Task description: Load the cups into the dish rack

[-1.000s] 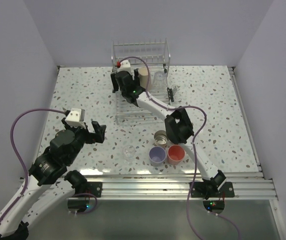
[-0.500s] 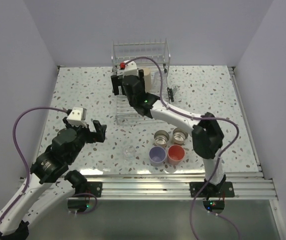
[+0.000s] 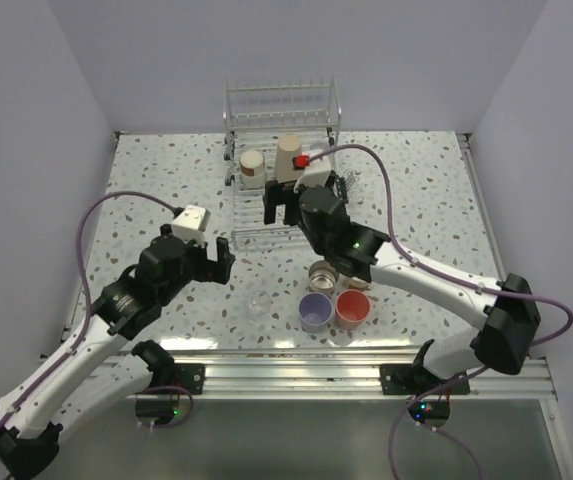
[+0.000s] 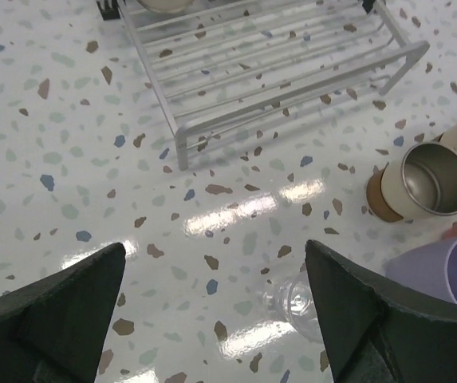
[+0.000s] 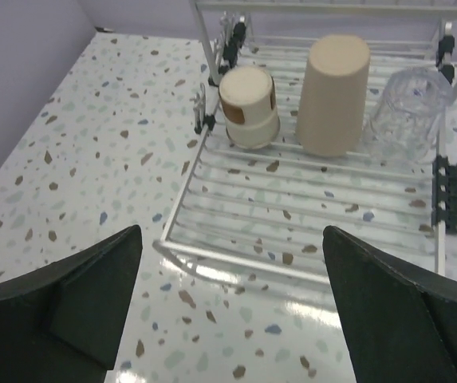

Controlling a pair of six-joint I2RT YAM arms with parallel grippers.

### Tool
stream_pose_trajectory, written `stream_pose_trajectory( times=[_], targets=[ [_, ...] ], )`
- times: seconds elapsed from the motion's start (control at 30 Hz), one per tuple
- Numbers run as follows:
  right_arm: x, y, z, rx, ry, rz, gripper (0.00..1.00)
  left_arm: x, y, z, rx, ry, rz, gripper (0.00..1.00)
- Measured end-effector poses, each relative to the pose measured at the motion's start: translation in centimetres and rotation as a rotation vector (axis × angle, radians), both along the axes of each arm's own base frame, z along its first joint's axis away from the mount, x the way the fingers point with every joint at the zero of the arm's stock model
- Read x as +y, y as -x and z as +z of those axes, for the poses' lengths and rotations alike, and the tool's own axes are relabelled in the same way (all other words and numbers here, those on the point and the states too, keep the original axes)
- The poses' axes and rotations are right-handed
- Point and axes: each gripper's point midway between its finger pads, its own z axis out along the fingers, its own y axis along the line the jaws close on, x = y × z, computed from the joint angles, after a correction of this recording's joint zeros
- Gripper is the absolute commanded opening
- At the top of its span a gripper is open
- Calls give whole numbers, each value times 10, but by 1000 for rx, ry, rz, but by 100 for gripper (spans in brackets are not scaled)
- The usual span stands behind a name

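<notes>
Both pairs of jaws gape empty; three cups (image 5: 336,92) stand in the dish rack (image 5: 236,262).

Lighting's bright and even, coming from overhead, so the shadows in the top view are short and soft. The glossy table (image 4: 68,159) throws white glare patches mid-frame in the left wrist view and lower centre in the right wrist one. The fingers (image 4: 53,311) in the bottom corners look dark and slightly soft.
</notes>
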Motion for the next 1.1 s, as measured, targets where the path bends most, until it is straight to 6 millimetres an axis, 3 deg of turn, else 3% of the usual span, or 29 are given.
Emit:
stream_pose_trajectory(
  times=[0.13, 0.27, 0.4, 0.5, 0.87, 1.1],
  targets=[
    [-35, 40, 0, 35, -32, 13, 98, -23, -8, -40, 157, -69, -62, 85],
    [-84, 81, 29, 20, -153, 12, 98, -43, -7, -81, 312, -107, -112, 76],
    [-126, 108, 54, -10, -259, -3, 98, -64, 8, -91, 345, -99, -168, 67],
    [-145, 118, 56, -10, -281, -24, 98, -77, 19, -94, 355, -77, -201, 61],
    [-149, 121, 9, 89, -186, -51, 98, -77, 35, -119, 433, -64, -152, 58],
    [-149, 122, 2, 106, -179, -56, 98, -74, 38, -140, 498, -88, -110, 45]
  ],
)
